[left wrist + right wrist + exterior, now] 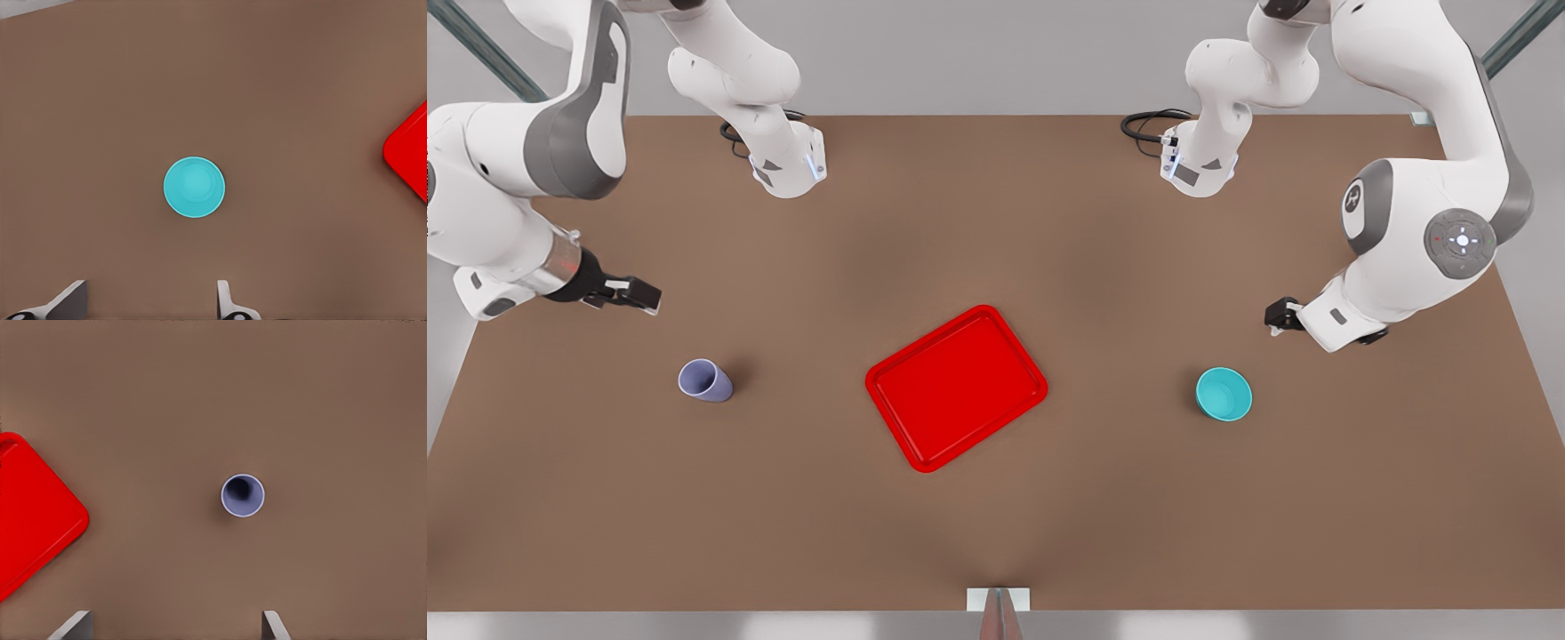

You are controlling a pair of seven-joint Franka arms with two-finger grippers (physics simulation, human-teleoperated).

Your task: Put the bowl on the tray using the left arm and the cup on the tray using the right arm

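Both end effectors are held spread above the desk: the left end effector point(1279, 316) near the bowl point(1224, 394), the right end effector point(633, 293) near the cup point(705, 380). With the tray point(956, 388) as landmark, bowl and cup are seen well apart on opposite sides. Approach is judged underway; descent over each object is called for next

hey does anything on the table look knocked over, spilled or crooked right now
Nothing is spilled or tipped. The cup and bowl stand upright on the table. The tray lies flat but turned askew to the table edges. The left gripper and right gripper hover open, holding nothing.
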